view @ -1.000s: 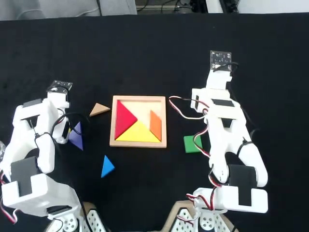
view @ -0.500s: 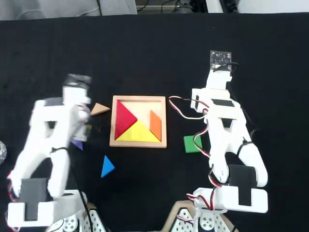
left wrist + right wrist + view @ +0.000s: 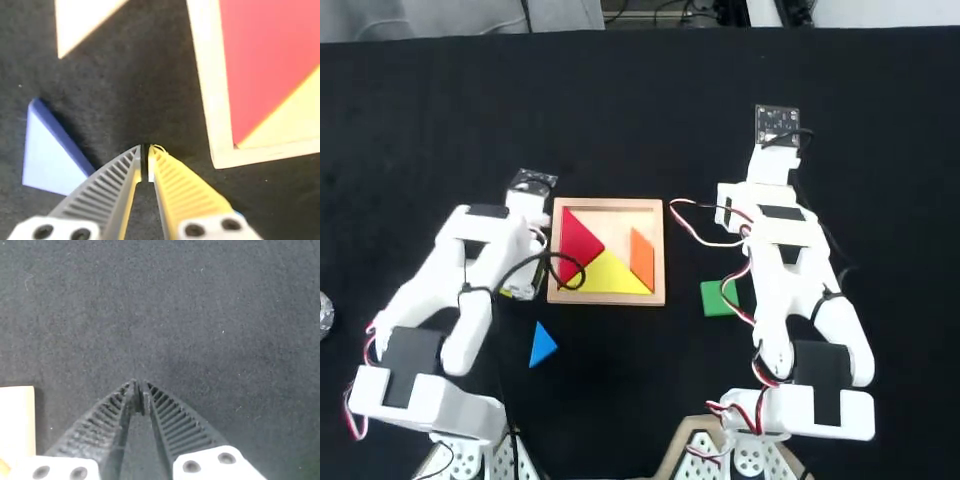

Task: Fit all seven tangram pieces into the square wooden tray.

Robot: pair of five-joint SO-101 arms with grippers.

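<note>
Left arm has swung in from left side of table. Left gripper (image 3: 145,151) now just beside left rim of tray (image 3: 606,297), fingers together, empty. Purple triangle (image 3: 47,150) near it, not gripped. Right gripper (image 3: 136,399) pinched together, idle right of tray. Tray judged part-filled; no placement gained.

The white left arm (image 3: 470,262) and right arm (image 3: 782,262) carry black motor blocks and looping cables. The left gripper (image 3: 146,156) has one grey and one yellow ribbed finger; the right gripper (image 3: 136,391) has two dark ones.

Nothing legible is showing anywhere: no text, labels, brands, numbers or signs. Small board (image 3: 777,124) is carrying marks too tiny to read.
</note>
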